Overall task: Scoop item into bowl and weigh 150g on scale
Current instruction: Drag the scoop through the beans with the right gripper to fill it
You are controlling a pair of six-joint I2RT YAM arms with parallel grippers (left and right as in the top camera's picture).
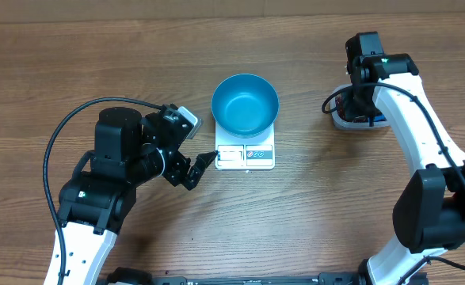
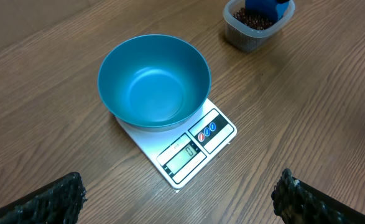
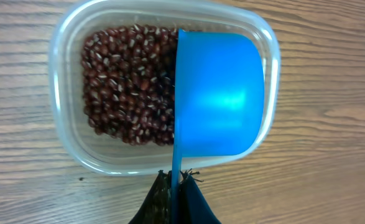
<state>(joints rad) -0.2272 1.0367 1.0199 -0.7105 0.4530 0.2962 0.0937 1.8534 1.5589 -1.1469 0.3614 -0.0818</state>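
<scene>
No beans point(image 3: 126, 87) are held in the bowl point(image 2: 194, 74); the scoop point(image 3: 219, 93) is pinched by right fingers point(image 3: 198, 205) above the tub point(image 3: 67, 124), left fingers point(image 2: 45, 202) spread. Dipping is needed next.

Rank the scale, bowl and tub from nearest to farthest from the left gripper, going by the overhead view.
1. Scale, just right of the left gripper.
2. Bowl, on the scale's far end.
3. Tub, far right, under the right arm.

1. The right arm point(image 1: 398, 99) hides most of the clear rounded plastic tub point(image 1: 344, 123).
2. The round bright blue bowl point(image 2: 154, 81) hides the rear of the flat white square scale point(image 2: 198, 140).
3. The handle of the blue plastic scoop point(image 3: 219, 93) is cut off below.
</scene>
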